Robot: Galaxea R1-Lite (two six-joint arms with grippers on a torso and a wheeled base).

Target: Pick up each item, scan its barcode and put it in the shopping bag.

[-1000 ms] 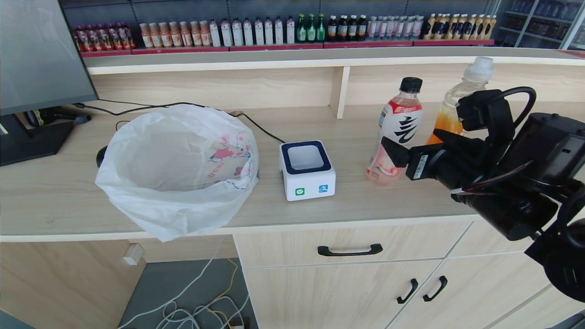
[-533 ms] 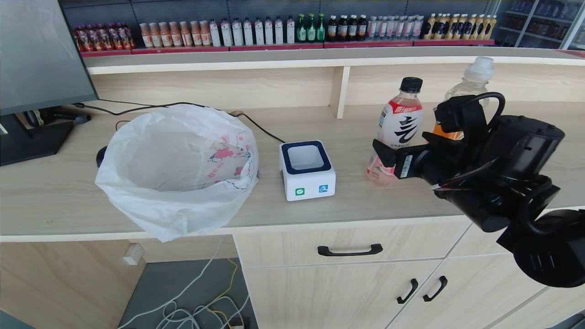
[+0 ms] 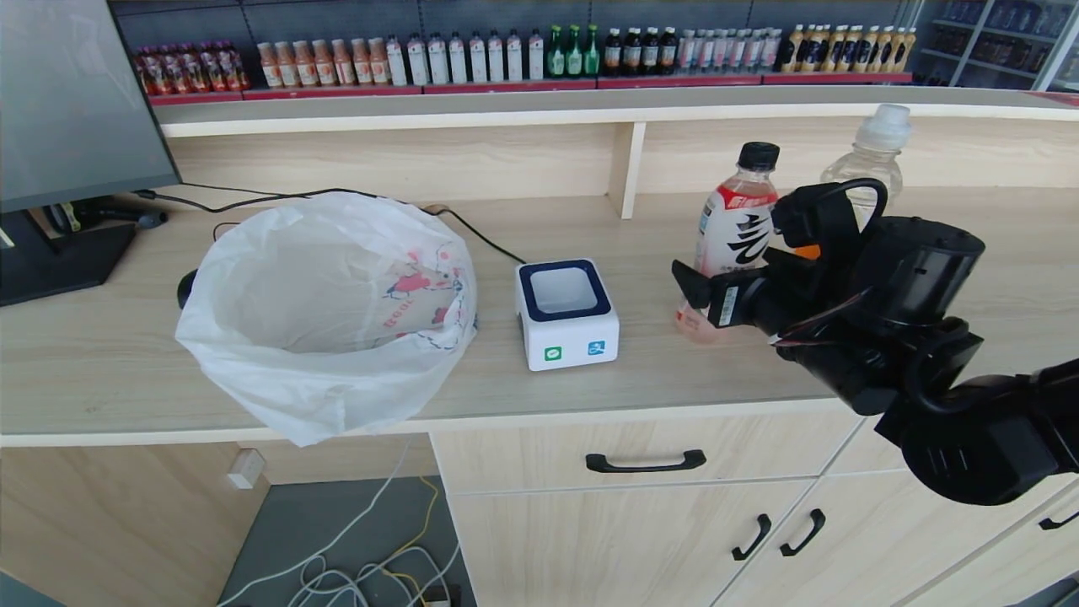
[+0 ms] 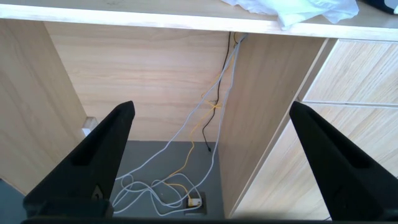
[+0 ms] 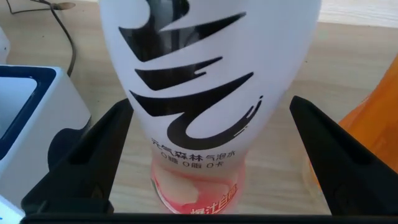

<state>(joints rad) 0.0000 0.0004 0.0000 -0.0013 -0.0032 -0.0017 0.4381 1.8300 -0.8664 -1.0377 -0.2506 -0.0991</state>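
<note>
A shop checkout: drink shelves stand far beyond my right fingers; a barcode scanner sits near them.

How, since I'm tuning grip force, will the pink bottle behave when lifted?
The pink bottle looks mostly full, so it is likely heavyish. Tall and slim, it might tip if nudged. Its glossy label could prove slippery.

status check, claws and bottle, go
Right claw open, straddling pink bottle, no grip yet. Left claw open, down by cabinet. Orange bottle close beside.
</note>
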